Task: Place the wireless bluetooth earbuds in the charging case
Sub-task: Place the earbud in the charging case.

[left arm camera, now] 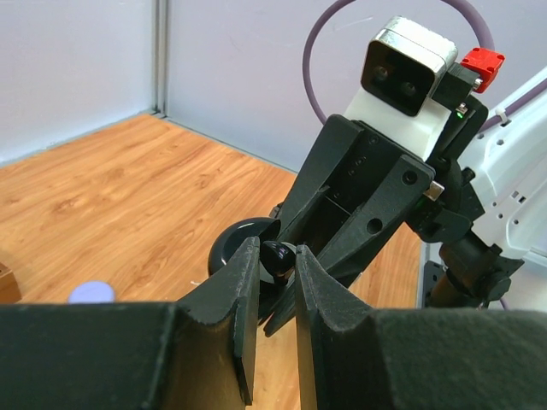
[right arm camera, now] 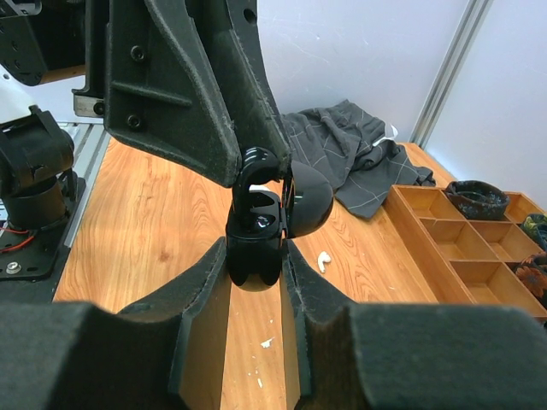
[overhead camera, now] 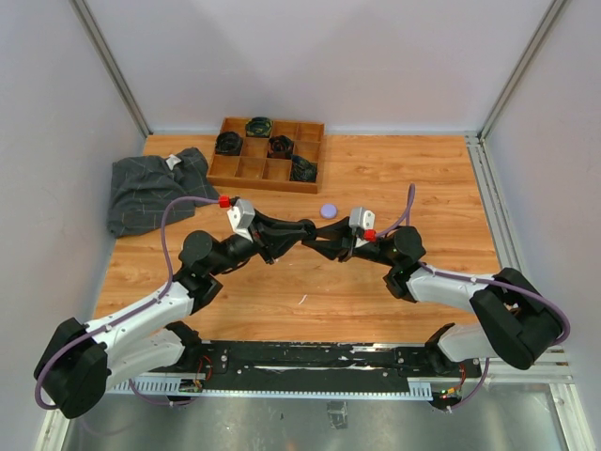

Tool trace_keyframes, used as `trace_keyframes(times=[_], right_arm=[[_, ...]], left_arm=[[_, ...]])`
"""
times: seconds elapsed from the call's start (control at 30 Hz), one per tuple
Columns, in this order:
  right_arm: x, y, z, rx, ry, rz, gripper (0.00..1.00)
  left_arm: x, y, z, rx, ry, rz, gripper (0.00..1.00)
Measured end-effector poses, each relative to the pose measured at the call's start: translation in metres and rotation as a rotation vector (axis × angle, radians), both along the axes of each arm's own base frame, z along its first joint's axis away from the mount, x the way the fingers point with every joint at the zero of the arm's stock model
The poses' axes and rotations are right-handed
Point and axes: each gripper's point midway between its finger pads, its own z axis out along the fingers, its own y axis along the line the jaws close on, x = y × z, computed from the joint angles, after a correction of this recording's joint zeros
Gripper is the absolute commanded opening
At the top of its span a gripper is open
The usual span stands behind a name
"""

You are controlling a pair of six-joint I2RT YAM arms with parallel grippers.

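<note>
Left gripper (left arm camera: 275,258) pinches the tiny glossy black earbud (left arm camera: 278,254), likely light and slippery; right gripper (right arm camera: 255,253) clamps the round black case (right arm camera: 256,266) at its base.

We can read no text, label, brand, number or sign on any surface here.

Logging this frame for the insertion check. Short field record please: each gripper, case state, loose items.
left gripper: shut on black earbud
right gripper: shut on charging case
case state: lid open, held above the table
earbud position: at the case's opening; cannot tell if it is seated
loose on table: small white scraps; lilac round piece
far side: wooden tray with dark items; grey cloth to its left
</note>
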Motion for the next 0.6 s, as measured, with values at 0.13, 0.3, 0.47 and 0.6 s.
trace_keyframes(times=[0.13,0.3,0.47,0.6], right_arm=[[-0.0003,-0.0001,0.0007,0.001,-0.002,0.0,0.01],[-0.0002,-0.0001,0.0003,0.0,0.0,0.0,0.01],[-0.0002,-0.0001,0.0004,0.0,-0.001,0.0,0.01],[-0.0002,-0.0001,0.0004,0.0,-0.001,0.0,0.01]], left_arm=[[-0.0001,-0.0002,-0.0005,0.002,-0.001,-0.001,0.17],[0.0008,-0.0015,-0.0028,0.007,0.004,-0.004,0.24],[0.0016,-0.0023,-0.0026,0.005,0.011,-0.005,0.32],[0.0017,-0.0027,-0.0039,0.009,0.026,-0.007,0.39]])
